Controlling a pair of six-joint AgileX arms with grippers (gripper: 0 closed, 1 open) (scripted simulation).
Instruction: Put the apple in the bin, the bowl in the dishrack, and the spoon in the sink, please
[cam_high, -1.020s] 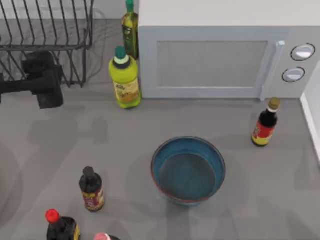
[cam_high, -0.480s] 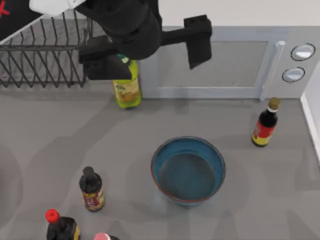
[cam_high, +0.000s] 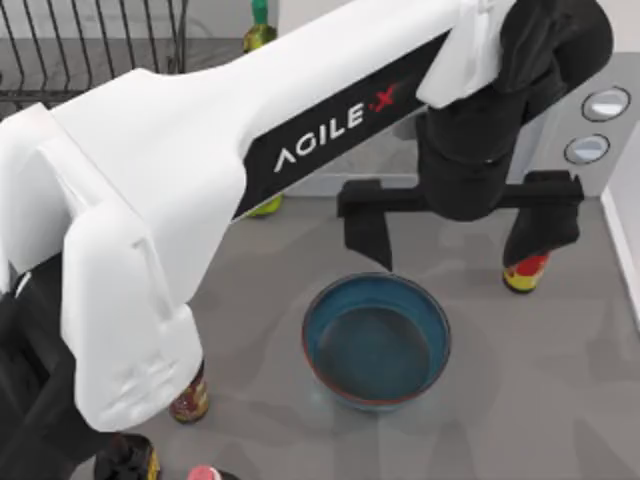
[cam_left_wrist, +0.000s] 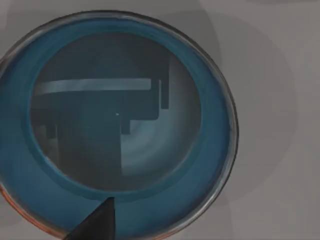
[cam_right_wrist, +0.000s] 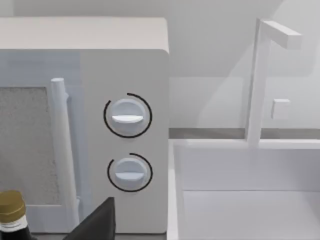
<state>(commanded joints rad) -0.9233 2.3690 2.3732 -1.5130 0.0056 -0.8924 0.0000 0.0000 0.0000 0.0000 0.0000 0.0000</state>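
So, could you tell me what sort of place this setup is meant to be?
Most likely a kitchen counter, in simulation. A white microwave with two dials stands beside a white sink with its faucet, a wire dishrack sits at the back left, and sauce bottles surround a teal bowl on the grey worktop.

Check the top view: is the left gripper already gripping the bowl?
No. The open left gripper hovers above the bowl, its fingers spread wide and touching nothing.
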